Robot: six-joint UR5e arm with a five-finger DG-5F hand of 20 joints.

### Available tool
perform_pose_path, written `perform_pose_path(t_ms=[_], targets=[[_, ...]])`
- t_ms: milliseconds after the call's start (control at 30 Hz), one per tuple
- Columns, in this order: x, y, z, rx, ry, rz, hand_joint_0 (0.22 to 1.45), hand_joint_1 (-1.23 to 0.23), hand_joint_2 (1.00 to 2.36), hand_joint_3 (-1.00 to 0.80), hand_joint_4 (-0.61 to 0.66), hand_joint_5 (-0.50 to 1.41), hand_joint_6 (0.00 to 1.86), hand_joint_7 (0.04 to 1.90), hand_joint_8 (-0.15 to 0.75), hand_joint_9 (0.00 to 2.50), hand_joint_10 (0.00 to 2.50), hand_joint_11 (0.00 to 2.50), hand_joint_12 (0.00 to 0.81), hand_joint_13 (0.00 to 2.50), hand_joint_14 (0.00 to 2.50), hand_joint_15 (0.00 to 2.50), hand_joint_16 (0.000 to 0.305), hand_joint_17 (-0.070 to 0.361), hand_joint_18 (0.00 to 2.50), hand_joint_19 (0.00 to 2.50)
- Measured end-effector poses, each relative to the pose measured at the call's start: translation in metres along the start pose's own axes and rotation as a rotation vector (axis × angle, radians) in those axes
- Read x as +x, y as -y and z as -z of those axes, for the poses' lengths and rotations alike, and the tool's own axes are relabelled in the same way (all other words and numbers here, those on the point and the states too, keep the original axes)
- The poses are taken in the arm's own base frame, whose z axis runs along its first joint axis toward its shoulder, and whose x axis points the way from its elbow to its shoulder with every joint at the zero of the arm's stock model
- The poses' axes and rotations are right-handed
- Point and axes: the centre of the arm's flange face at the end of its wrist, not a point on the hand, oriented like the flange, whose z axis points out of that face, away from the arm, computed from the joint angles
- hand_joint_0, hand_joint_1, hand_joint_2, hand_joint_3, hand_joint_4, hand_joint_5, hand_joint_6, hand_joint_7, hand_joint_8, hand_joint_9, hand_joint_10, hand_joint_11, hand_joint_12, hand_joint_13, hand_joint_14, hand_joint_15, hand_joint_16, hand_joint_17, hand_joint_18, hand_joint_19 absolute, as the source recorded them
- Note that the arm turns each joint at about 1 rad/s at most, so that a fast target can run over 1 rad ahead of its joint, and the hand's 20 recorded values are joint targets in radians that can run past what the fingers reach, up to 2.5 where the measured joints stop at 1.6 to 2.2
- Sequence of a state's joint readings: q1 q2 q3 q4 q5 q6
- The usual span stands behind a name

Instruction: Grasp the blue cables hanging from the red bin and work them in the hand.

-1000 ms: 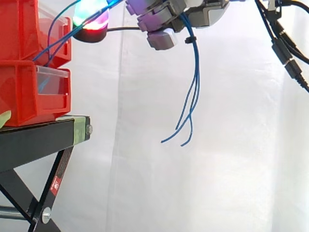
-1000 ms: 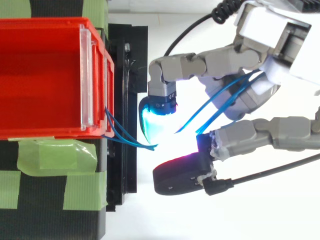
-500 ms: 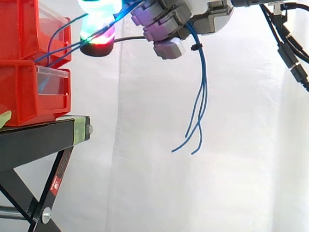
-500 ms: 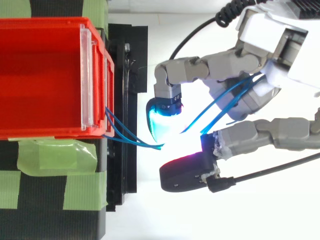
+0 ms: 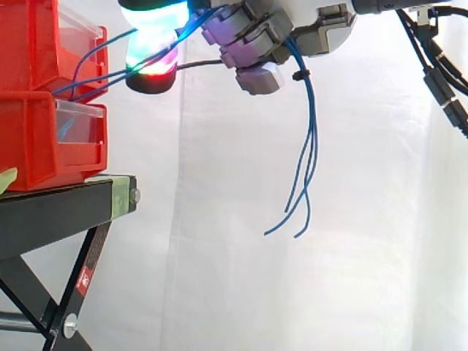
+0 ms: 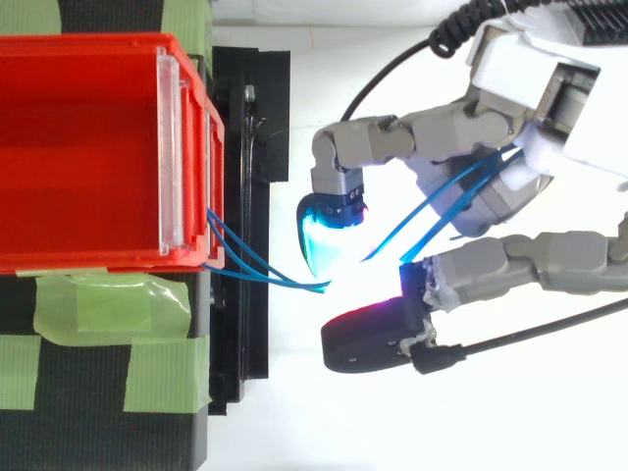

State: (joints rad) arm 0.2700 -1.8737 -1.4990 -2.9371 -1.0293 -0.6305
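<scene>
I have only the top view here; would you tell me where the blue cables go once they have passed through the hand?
Observer: In the side view, the blue cables drop from under the hand and hang free, their loose ends in the air.
Operator: Thank you. Are the strands bundled anywhere?
Observer: Yes, a small black tie binds them just below the hand.
Operator: And does the red bin stand alone?
Observer: No, the red bin that the cables come out of sits under a second red bin and rests on the black stand.
</scene>
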Motion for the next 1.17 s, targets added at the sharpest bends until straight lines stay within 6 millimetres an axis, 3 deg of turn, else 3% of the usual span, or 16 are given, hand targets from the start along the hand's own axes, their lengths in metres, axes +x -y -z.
perform_pose_path(t_ms=[1167], targets=[[-0.0003,-0.0001,0.0001,0.001,0.001,0.000,0.88,-0.72,1.03,-0.28,0.25,0.69,0.01,1.50,0.277,1.05,2.50,2.50,0.411,1.28,2.50,1.82,0.041,0.093,1.34,1.13]])
